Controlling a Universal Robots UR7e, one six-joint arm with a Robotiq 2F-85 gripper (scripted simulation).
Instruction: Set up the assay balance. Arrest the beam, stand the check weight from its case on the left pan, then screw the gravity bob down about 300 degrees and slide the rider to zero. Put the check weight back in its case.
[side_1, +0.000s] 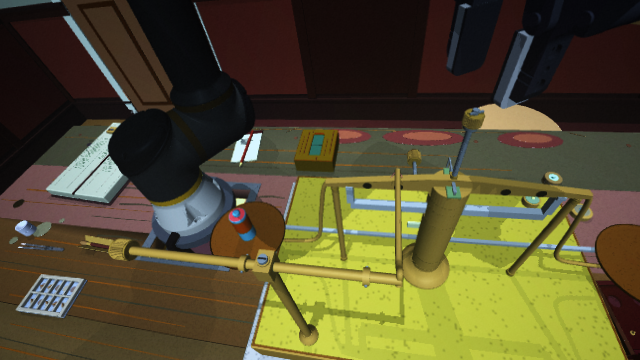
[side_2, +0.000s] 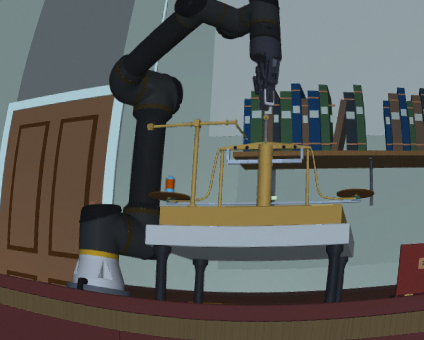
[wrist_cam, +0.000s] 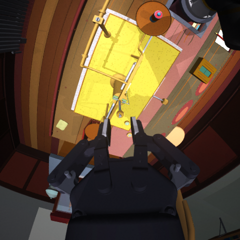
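The brass assay balance stands on a yellow base. Its beam crosses the top of the central column. The red and blue check weight stands upright on the left pan. The gravity bob is a knurled brass knob on top of a threaded stem above the column. My gripper hangs just above the bob, open and empty. The wooden weight case sits on the desk behind the balance. The rider rod runs along the front, with a knurled knob at its left end.
The arm's base stands close to the left pan. A ledger and a small tray lie on the desk to the left. The right pan hangs at the right edge. A bookshelf stands behind.
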